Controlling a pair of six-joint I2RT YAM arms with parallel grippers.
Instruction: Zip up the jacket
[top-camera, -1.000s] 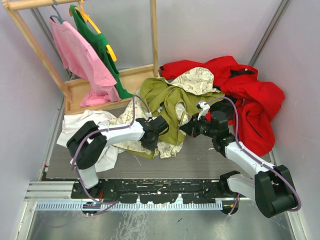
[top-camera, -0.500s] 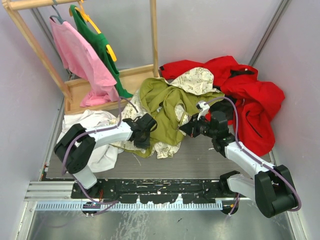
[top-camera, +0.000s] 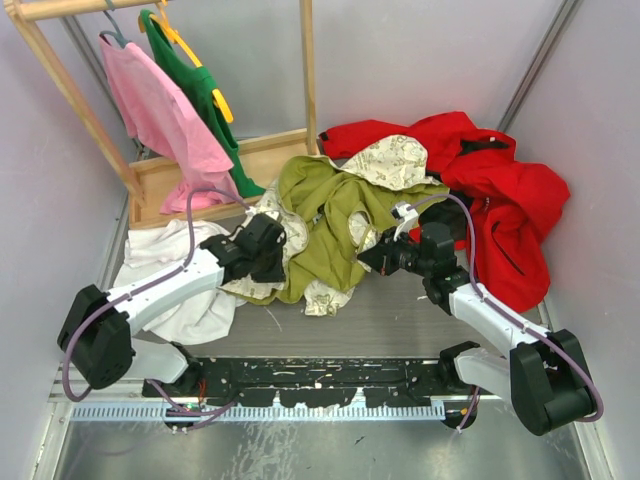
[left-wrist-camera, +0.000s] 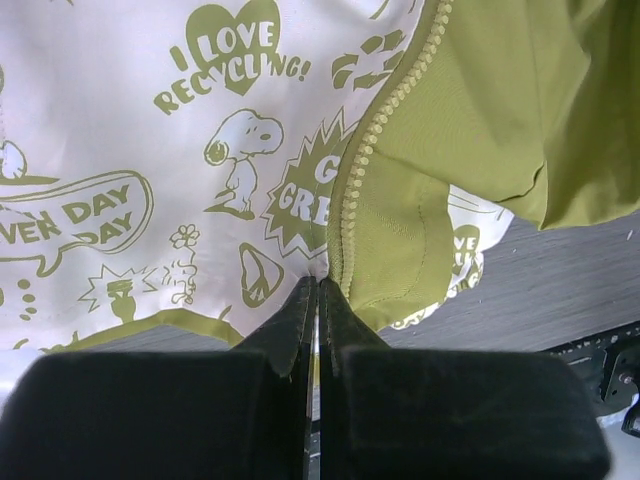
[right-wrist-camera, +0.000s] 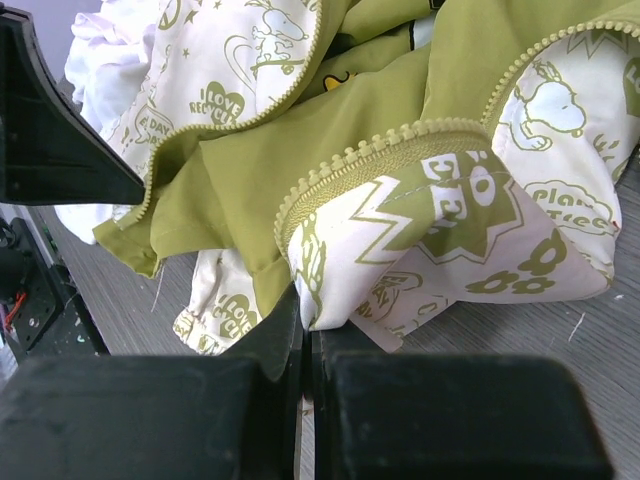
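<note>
A grey, wood-grained table (top-camera: 420, 320) sits between pale lilac walls (top-camera: 420, 60), with a black and silver mounting rail (top-camera: 300, 380) along its 6 o'clock edge. At 10 to 11 o'clock a wooden rack (top-camera: 60, 85) carries a pink shirt (top-camera: 160, 120) and a green shirt (top-camera: 205, 100) on hangers. A red jacket (top-camera: 505, 200) is heaped at 2 o'clock, and a white garment (top-camera: 175, 305) lies at 8 o'clock.

The jacket (top-camera: 330, 210) lies crumpled at the middle of the table, its far edge touching the red jacket and its near-left edge overlapping the white garment. In the top view its long axis runs slantwise from about 7 o'clock to 1 o'clock. A cream, printed fold sits at the 1 o'clock end and loose cream-lined edges trail toward 6 o'clock. Which end is the hood cannot be told, because the cloth is too bunched.

The left gripper (top-camera: 265, 250) is at the jacket's 8 o'clock side. In the left wrist view its fingers (left-wrist-camera: 290, 325) are pressed together, pinching the jacket's edge where a row of pale zipper teeth (left-wrist-camera: 375, 140) ends, olive cloth to one side and cream print to the other.

The right gripper (top-camera: 372, 260) is at the jacket's 4 o'clock side. In the right wrist view its fingers (right-wrist-camera: 345, 345) are also drawn together, nipping a cream corner of the jacket just below another run of zipper teeth (right-wrist-camera: 370, 155). The two grippers are apart, with a spread of olive cloth between them.
</note>
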